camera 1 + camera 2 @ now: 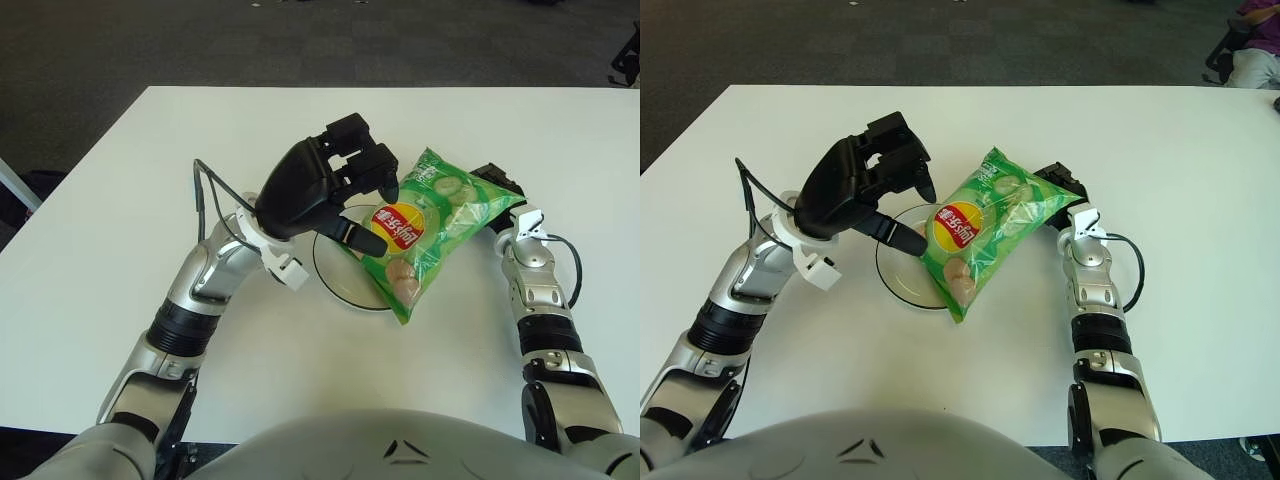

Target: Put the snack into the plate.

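Here your right hand [1060,183] grips the snack bag [980,228] over the plate [902,285] mid-table, so it lands inside; the left hand [862,185], unclenched, steadies nothing.

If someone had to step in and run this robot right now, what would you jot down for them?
Left hand: raised over the plate's left side, fingers spread by the snack bag's left edge; whether they touch it is unclear.
Right hand: at the bag's upper right corner, mostly hidden behind it, so its grip cannot be judged.
Snack bag: green chip bag lying tilted across the right part of the glass plate, its lower end past the rim and its upper end toward the right hand.
Done: bag brought onto the plate.
Left: centre the bag if needed, then pull both hands away.
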